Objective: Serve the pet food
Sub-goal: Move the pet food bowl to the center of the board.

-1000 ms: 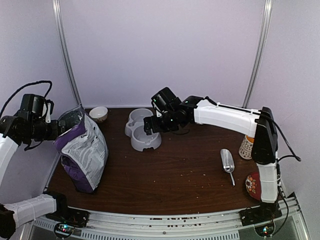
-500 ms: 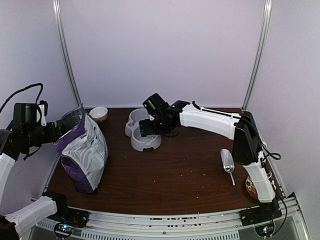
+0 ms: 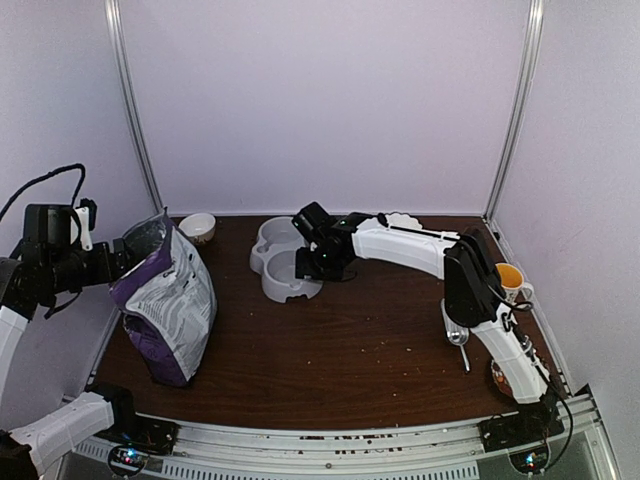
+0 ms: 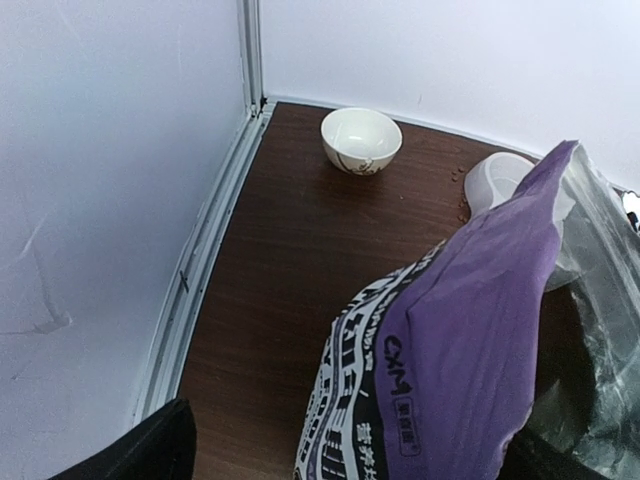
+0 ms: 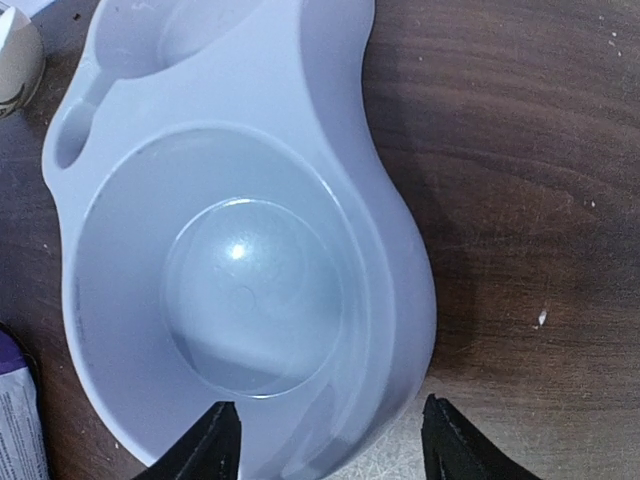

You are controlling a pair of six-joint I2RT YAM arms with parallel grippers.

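1. The top external camera sat high behind the arm bases, looking down and forward over the whole brown bench [image 3: 350, 350]; both arms fell in frame.
2. The left wrist camera looked from the left side across the purple bag [image 4: 470, 350] toward the back corner, close to the bag; it shared the small white bowl [image 4: 361, 139] [image 3: 198, 227] with the top view.
3. The right wrist camera looked almost straight down, very near the grey double bowl [image 5: 240, 250] [image 3: 282, 260]; its own fingertips [image 5: 205, 445] edged the bottom.

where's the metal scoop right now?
In the top external view, the metal scoop lies on the dark wooden table at its right side, beside the right arm's lower link, in front of the yellow-lined mug.
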